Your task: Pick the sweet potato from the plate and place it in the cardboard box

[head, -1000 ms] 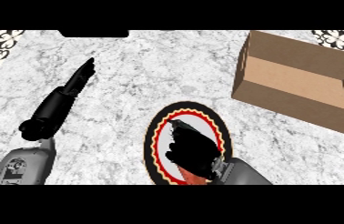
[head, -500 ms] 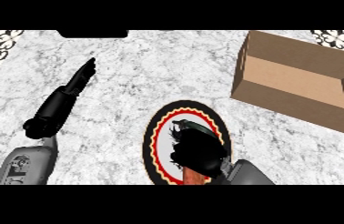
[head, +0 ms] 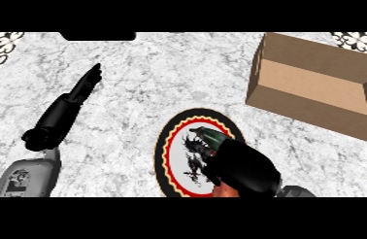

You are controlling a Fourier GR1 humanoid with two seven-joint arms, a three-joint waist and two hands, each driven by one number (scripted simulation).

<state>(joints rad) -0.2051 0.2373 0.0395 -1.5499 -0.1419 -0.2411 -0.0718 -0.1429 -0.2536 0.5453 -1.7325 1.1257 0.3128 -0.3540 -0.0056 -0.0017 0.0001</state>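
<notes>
One robot hand (head: 240, 165) curled round sweet potato (head: 225, 190), over plate (head: 171, 145)

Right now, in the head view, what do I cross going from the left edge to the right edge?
left hand, open and resting on the counter → plate → right hand, curled over the sweet potato on the plate's right part → cardboard box at the far right.

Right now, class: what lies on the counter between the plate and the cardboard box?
Nothing: in the head view, only bare marble counter shows between the plate and the cardboard box.
</notes>
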